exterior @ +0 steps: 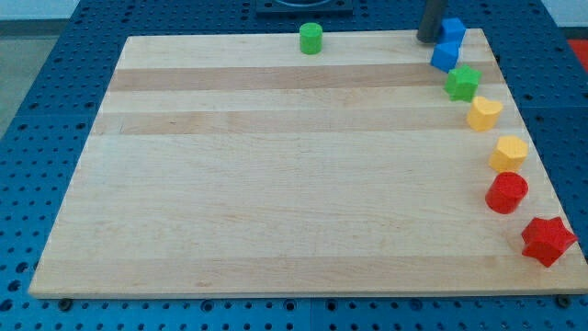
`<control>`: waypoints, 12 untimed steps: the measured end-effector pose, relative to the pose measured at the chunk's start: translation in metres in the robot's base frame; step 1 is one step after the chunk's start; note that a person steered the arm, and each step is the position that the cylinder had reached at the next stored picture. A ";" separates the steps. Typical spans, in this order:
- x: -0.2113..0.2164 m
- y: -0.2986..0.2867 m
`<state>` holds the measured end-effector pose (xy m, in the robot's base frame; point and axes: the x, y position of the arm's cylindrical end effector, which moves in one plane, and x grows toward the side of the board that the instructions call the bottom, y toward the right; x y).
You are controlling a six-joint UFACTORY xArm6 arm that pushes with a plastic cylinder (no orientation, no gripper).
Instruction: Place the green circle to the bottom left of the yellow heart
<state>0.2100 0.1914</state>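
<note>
Our tip (428, 40) sits bare at the board's top right corner, holding nothing; the green circle (310, 39) lies leftward along the top edge, the yellow heart (483, 113) below-right.

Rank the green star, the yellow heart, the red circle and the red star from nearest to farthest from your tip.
From my tip, at the view's top right:
1. green star, just below the blue blocks
2. yellow heart, right edge
3. red circle, lower right
4. red star, bottom right corner
</note>
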 end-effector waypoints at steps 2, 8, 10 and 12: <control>0.079 -0.109; -0.016 -0.268; -0.016 -0.191; 0.013 -0.137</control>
<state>0.2225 0.0544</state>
